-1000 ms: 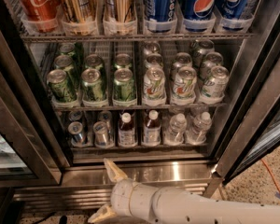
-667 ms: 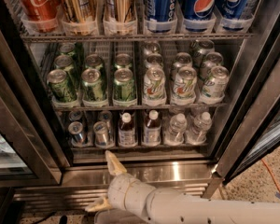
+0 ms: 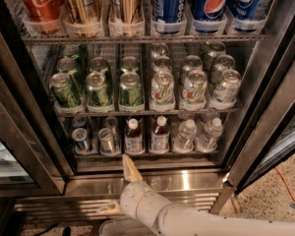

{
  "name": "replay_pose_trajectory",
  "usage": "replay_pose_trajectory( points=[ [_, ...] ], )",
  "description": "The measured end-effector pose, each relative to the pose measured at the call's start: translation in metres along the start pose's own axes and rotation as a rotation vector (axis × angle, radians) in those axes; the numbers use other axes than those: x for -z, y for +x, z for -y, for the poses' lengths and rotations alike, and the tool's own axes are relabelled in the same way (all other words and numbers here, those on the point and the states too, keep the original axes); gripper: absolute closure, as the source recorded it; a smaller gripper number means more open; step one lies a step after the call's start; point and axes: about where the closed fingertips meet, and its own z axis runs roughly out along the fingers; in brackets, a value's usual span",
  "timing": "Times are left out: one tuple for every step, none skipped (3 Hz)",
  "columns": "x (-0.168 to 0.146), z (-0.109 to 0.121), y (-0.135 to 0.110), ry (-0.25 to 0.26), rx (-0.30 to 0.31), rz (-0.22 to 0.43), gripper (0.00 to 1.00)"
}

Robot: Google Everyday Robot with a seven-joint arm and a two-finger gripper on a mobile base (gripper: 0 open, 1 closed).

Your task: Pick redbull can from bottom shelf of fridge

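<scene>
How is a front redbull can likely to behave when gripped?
The redbull can looks slim and tall, so a nudge may tip it. Its smooth metal side may slip. The gripper, fingers open, sits below the bottom shelf.

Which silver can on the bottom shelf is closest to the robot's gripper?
The front right redbull can, beside the juice bottle. The open gripper hangs just below it; others sit left or behind.

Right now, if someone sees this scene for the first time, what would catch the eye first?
The fridge packed with drinks: blue Pepsi cans top right, green cans mid-left. The open claw sits low in front, just below the redbull can on the bottom shelf.
</scene>
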Motion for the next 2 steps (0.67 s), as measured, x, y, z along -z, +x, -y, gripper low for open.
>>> replay_pose_trajectory(
  points=[
    [0.0005,0.0006,0.0005,0.002,-0.001,-0.001,0.00],
    [-0.0034,0.0008,0.0000,0.034,-0.016,0.017,0.00]
  ],
)
